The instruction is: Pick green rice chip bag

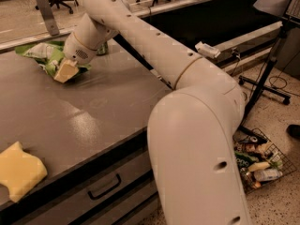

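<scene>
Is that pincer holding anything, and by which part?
The pincer holds the green rice chip bag's end nearest the arm.

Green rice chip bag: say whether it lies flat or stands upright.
Lying flat: the bag sprawls crumpled on the table, the gripper at its near edge.
</scene>
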Tool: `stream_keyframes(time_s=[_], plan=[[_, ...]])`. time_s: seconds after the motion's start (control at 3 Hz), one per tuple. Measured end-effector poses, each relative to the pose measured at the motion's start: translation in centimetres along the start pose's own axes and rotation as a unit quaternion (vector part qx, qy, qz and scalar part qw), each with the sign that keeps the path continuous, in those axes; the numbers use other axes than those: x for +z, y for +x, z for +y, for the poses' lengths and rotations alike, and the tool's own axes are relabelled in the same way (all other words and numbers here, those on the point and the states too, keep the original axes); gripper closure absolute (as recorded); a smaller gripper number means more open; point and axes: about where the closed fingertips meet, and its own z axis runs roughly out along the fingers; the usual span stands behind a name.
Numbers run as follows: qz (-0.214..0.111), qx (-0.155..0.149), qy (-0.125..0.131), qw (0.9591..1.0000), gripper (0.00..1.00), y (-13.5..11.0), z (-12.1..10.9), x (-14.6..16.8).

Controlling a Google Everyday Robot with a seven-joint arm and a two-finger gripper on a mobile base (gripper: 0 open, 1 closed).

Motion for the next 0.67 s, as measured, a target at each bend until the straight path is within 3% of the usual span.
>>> stream_keyframes(time_s=[0.33, 0.67], plan=[[-0.038, -0.017, 0.024, 0.9989, 1.00, -1.3, -0.2, -2.0], [-0.090, -0.039, 0.028, 0.9947, 1.00, -2.4, -0.3, -3.7]])
